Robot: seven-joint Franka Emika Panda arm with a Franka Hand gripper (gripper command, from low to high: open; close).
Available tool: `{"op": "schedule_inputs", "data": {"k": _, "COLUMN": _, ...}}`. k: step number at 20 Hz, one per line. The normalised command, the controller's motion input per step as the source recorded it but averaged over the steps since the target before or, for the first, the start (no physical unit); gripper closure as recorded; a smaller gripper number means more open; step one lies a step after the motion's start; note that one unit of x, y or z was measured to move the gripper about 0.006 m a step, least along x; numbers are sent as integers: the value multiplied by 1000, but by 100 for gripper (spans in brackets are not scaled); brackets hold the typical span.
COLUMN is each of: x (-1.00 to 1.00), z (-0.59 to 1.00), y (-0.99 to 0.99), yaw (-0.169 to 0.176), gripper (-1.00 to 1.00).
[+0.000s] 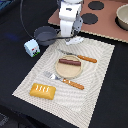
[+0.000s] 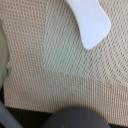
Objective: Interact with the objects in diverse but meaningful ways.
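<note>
While hand (image 1: 75, 36) hovers, saucepan (image 1: 46, 35) just beside

We see soft, even light with faint shadows; both views look blurry and low in detail, the wrist view's close foreground most unfocused.

I found no words, brand names or numbers I could read in either view. The carton (image 1: 32, 47), just off the placemat's (image 1: 100, 75) left edge on the table (image 1: 112, 107), bore a green mark, too blurred to make out.
</note>
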Motion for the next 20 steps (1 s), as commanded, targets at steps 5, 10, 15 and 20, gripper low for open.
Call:
{"op": "schedule_inputs", "data": {"k": 5, "x": 477, "z": 49, "y": 2, "yaw": 48, "gripper": -100}}
{"op": "schedule_inputs", "data": {"k": 10, "x": 416, "z": -40, "y": 0, "yaw": 0, "gripper": -100}}
{"op": "schedule_inputs", "data": {"k": 15, "x": 327, "z": -159, "y": 27, "yaw": 11, "gripper": -100}}
{"op": "schedule_inputs", "data": {"k": 20, "x": 287, "z": -162, "y": 147, "yaw": 49, "gripper": -100}}
